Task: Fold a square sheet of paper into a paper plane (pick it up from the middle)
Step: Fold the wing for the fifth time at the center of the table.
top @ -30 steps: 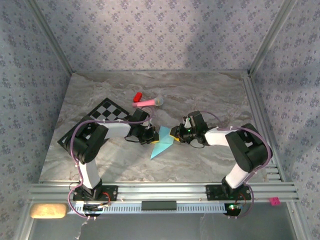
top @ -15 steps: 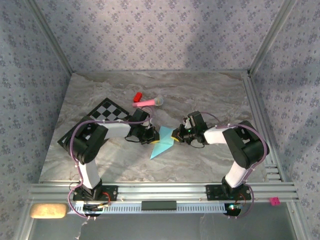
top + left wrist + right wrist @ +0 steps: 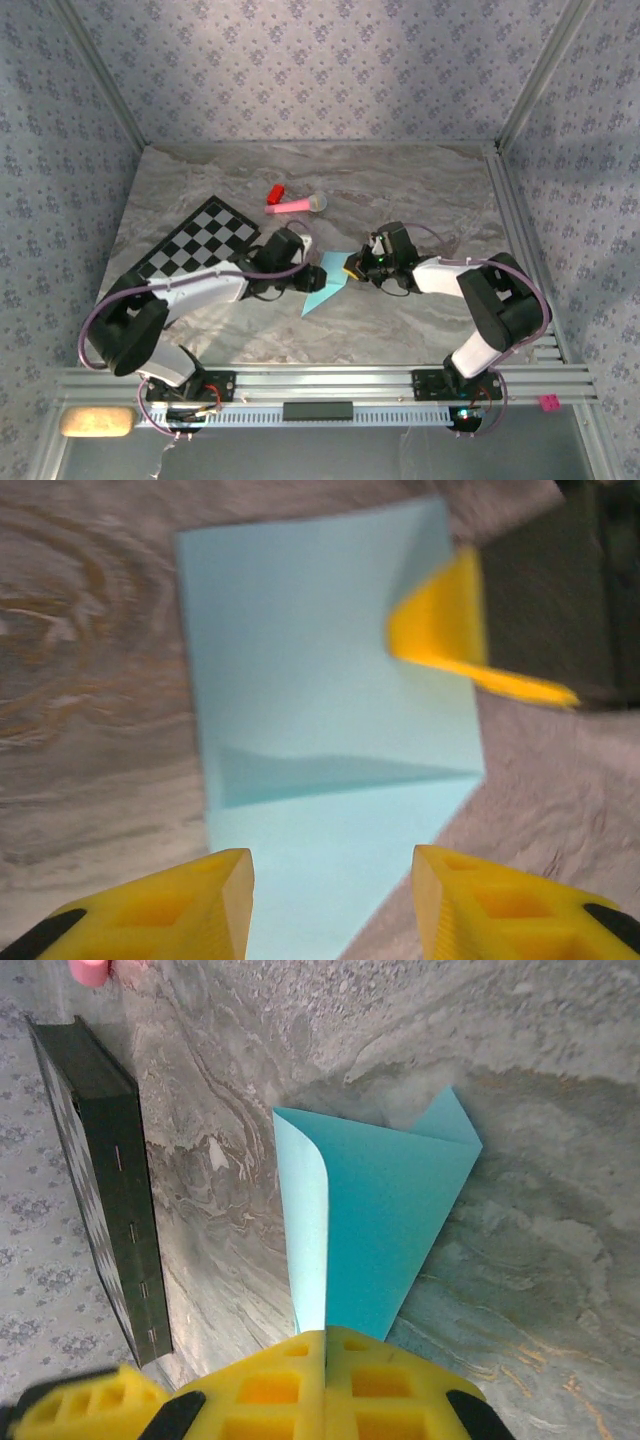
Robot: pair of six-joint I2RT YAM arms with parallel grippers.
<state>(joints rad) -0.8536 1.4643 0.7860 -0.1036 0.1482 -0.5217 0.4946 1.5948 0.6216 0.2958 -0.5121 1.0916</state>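
The folded blue paper (image 3: 322, 292) lies mid-way across the table (image 3: 430, 195), toward its near side. The right gripper (image 3: 325, 1345) pinches the paper's right edge with its fingers closed tight. The left gripper (image 3: 330, 880) hangs about half open over the paper's left side, seemingly not touching it.

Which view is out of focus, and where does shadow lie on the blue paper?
Left wrist view: soft and blurred throughout; a darker shadow band crosses the light-blue paper. Right wrist view: sharp; the paper's curled strip is pale, the rest a darker teal. Top external view: even light, reasonably sharp, but the paper is small there.
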